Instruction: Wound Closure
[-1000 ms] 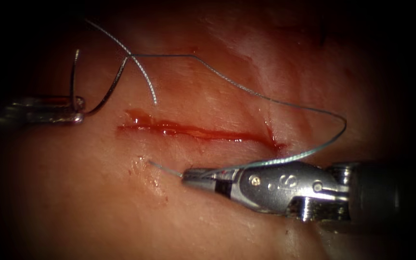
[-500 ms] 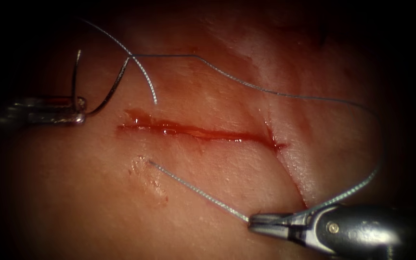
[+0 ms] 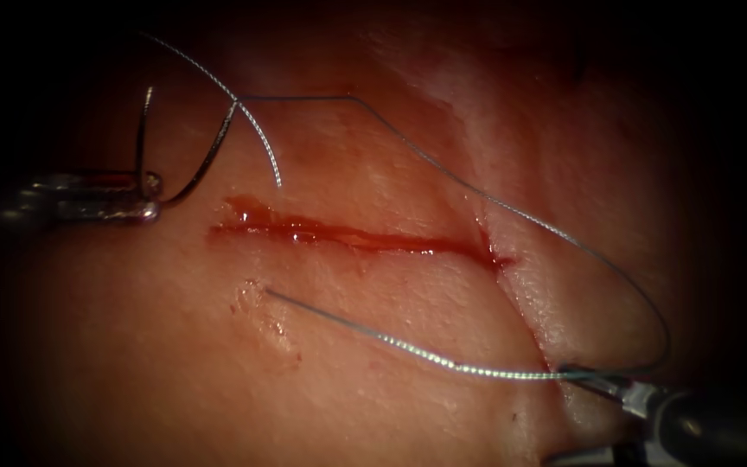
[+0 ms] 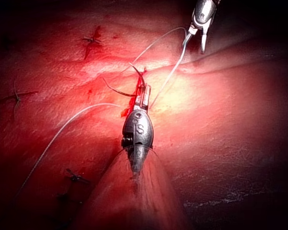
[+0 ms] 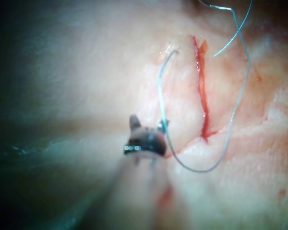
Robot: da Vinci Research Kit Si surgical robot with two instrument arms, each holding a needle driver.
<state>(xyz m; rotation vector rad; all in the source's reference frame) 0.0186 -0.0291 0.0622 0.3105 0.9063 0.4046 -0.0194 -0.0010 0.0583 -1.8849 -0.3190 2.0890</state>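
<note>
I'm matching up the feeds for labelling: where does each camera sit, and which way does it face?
Endoscope: above and in front of the tissue, facing the cut; left hand holds the needle near mid-curve, outside the tissue; right hand is open beside thread.
Left wrist: near that arm's wrist, looking along its shaft at its own hand.
Right wrist: likewise, at its own hand.
Shared: all three show cut and thread.

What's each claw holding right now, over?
Left claw shut on needle mid-curve, clear of tissue, left of cut. Right claw open beside thread, holding nothing. Nothing in the way.
</note>
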